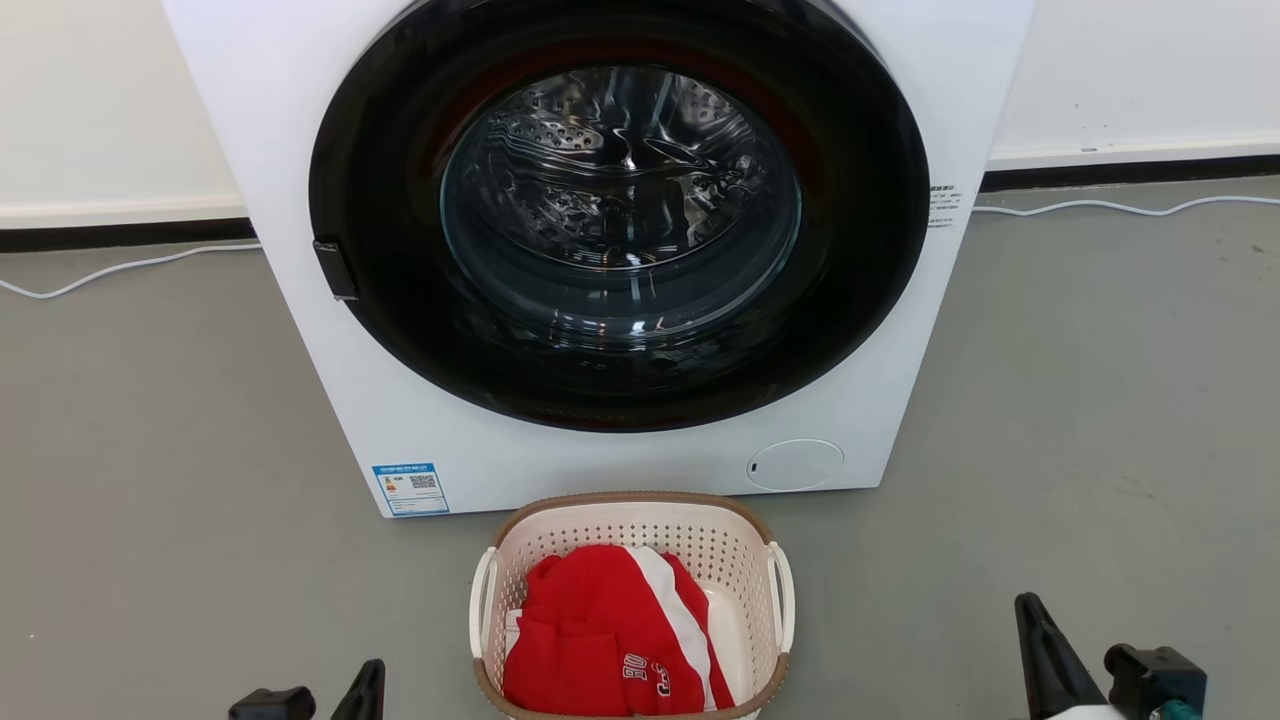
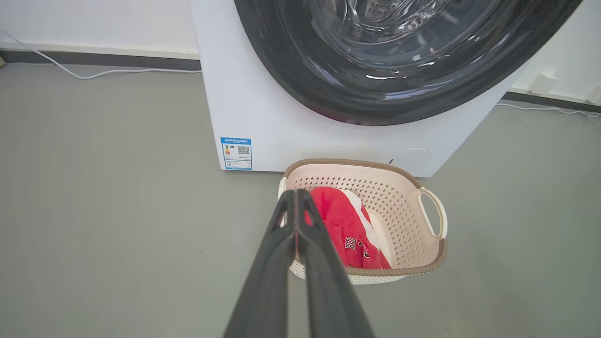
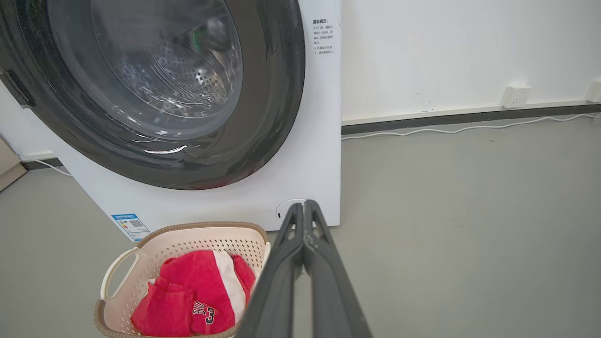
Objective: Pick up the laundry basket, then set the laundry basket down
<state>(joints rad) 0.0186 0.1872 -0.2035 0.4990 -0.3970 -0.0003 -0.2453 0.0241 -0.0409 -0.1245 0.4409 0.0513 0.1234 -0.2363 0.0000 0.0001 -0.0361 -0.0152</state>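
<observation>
The cream-white perforated laundry basket [image 1: 640, 528] with its brown rim stands on the grey floor just in front of the washing machine, a red and white garment [image 1: 600, 640] lying inside. White loop handles [image 1: 781, 590] stick out on both sides. My left gripper [image 1: 368, 682] is low at the basket's left, apart from it, and my right gripper [image 1: 1033, 625] is farther off to the right. In the left wrist view the left gripper [image 2: 296, 193] is shut and empty, to the left of the basket [image 2: 389, 199]. The right gripper [image 3: 305, 204] is likewise shut, beside the basket [image 3: 188, 240].
A big white washing machine [image 1: 400, 430] with a dark round door [image 1: 620, 210], closed, rises right behind the basket. White cables [image 1: 120, 268] run along the floor by the wall on both sides. A wall socket [image 3: 515, 95] sits at the right. Grey floor spreads left and right.
</observation>
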